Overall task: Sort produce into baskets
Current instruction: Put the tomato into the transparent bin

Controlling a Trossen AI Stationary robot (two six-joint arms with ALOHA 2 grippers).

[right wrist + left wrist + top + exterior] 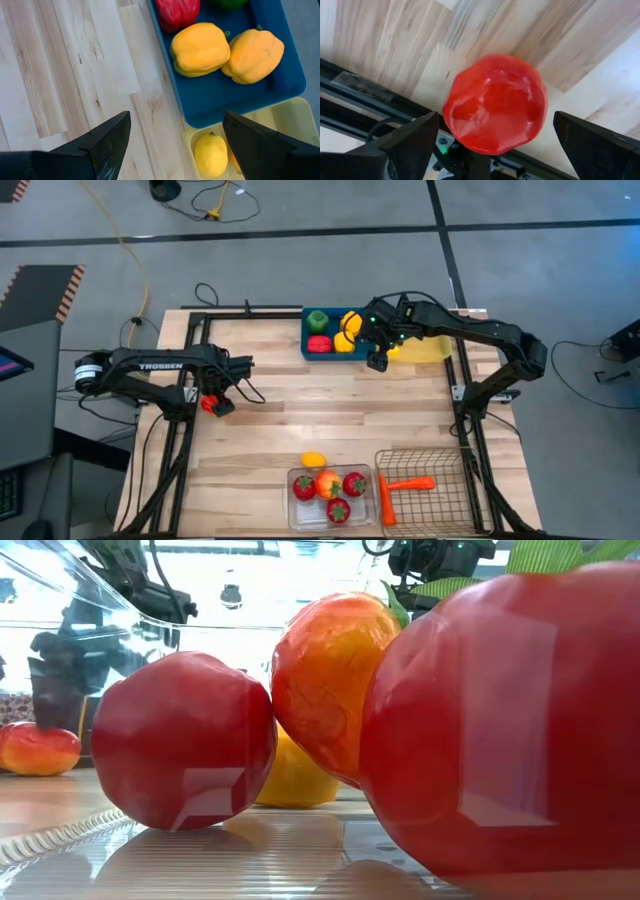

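Note:
My left gripper [216, 406] is open near the table's left edge. Its fingers stand on either side of a glossy red toy fruit [495, 105], which also shows in the high view [207, 403]; a narrow gap shows on each side. My right gripper [175, 150] is open and empty, above the table where the blue tray [335, 352] meets the yellow tray [435, 348]. The blue tray holds a green pepper [317, 320], a red pepper [319, 344] and two yellow-orange peppers [200, 48]. A lemon [211, 155] lies in the yellow tray.
At the near edge, a clear bin [296, 515] holds red fruits [185, 740] and an orange-red one [330, 680]. A wire basket [440, 505] to its right holds carrots [405, 483]. A small yellow-orange fruit [313, 460] lies just beyond the bin. The table's middle is bare wood.

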